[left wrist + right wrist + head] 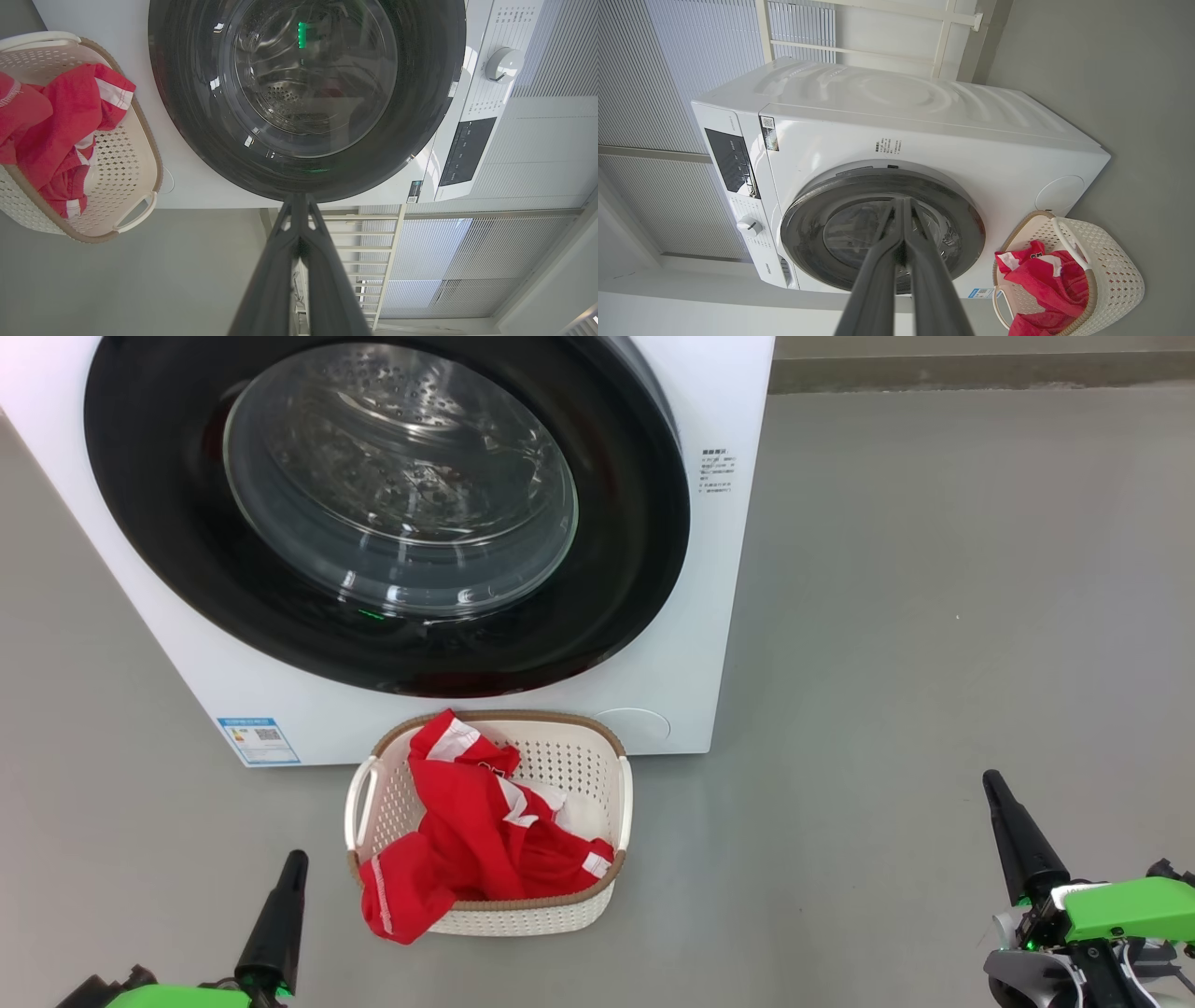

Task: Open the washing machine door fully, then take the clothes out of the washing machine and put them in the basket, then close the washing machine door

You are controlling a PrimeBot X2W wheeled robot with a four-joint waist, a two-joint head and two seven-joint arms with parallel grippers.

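Asking from the desk: where do the clothes sit against your fingers?

Operator: The clothes (pixel 467 821), red with white stripes, lie heaped in the basket (pixel 560 761), one fold spilling over its near left corner. My left gripper (pixel 296 859) hangs near that corner, apart from it, fingers pressed together on nothing. My right gripper (pixel 991 780) is well off to the right over bare floor (pixel 1074 691), fingers likewise together and empty.

Desk: And the machine?

Operator: The basket stands on the grey floor just in front of the washing machine (pixel 728 569), under the washing machine door (pixel 159 523), which sits flush against the front. A blue sticker (pixel 259 739) marks the lower left corner. In the left wrist view I see a white dial (pixel 502 64) beside a dark control panel (pixel 467 149), with pale slatted panels (pixel 537 154) behind.

Desk: Anything unclear?

Operator: The head view cuts off the door's top. Through the glass (pixel 401 476) I make out drum holes (pixel 280 95) and glare; a dim reddish patch there I cannot identify.
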